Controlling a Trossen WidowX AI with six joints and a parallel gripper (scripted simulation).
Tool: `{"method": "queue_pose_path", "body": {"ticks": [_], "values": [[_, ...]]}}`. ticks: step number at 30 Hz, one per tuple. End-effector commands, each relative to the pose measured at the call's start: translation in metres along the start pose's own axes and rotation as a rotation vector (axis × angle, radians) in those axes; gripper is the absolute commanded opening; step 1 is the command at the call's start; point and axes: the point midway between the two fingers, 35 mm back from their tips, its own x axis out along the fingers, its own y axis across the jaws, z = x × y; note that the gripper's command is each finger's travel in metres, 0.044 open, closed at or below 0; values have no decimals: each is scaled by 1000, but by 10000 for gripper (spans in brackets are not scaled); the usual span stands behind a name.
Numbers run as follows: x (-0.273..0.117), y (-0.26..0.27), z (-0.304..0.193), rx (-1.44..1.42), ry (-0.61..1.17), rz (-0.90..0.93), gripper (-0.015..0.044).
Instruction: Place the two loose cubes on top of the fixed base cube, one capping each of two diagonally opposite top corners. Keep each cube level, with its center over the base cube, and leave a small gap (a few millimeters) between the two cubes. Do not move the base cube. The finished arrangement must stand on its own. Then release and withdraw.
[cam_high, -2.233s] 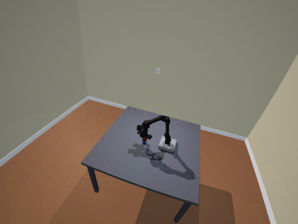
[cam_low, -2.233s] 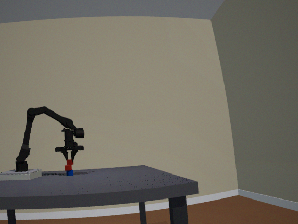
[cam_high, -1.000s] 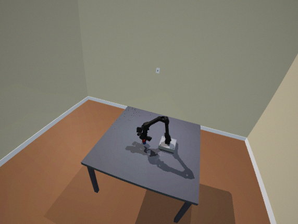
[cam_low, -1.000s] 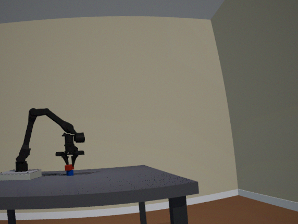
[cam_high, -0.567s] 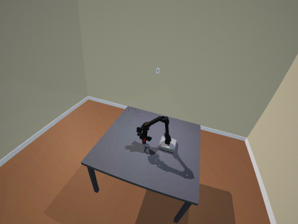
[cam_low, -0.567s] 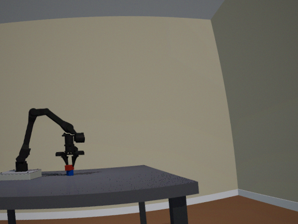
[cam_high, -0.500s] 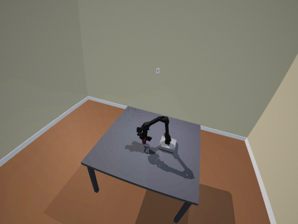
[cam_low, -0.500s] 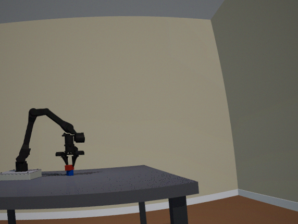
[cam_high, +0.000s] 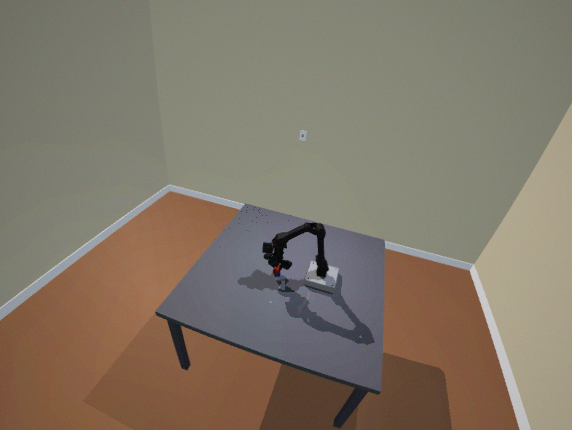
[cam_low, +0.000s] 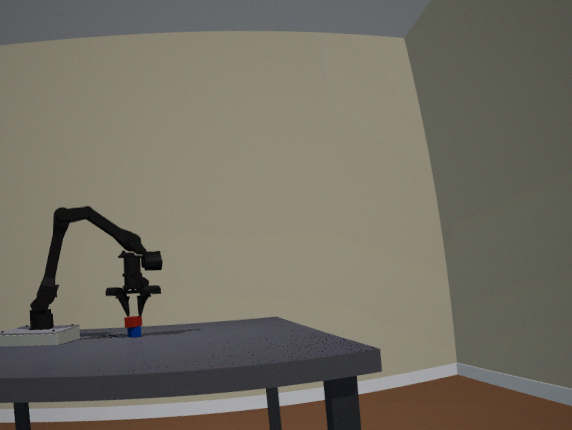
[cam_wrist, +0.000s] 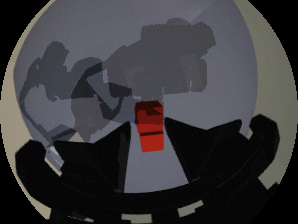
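Observation:
The blue base cube (cam_high: 277, 274) (cam_low: 134, 331) stands on the table. Two red cubes sit on top of it. In the exterior view they merge into one level red band (cam_low: 133, 321), wider than the base. In the wrist view, one red cube (cam_wrist: 150, 120) lies between the fingertips and the other red cube (cam_wrist: 152, 143) lies below it in the picture, with a thin dark line between them. My gripper (cam_low: 134, 315) (cam_wrist: 147, 123) points down and is open, its fingertips around the first cube with a slim space beside it. The base is mostly hidden in the wrist view.
The arm's pale base plate (cam_high: 321, 284) (cam_low: 67, 336) stands on the grey table (cam_high: 225, 310) (cam_low: 200, 357), to the right of the cubes in the top view and left in the exterior view. The arm arches over from it and casts shadows across the table.

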Motion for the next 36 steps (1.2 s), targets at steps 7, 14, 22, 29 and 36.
{"method": "queue_pose_path", "body": {"ticks": [7,14,22,29,36], "values": [[-15,-2,2,3,-7,-10,205],[-24,-2,2,3,-7,-10,205],[-35,-2,1,3,-7,-10,205],[-44,-2,1,3,-7,-10,205],[-50,-2,1,3,-7,-10,205]]}}
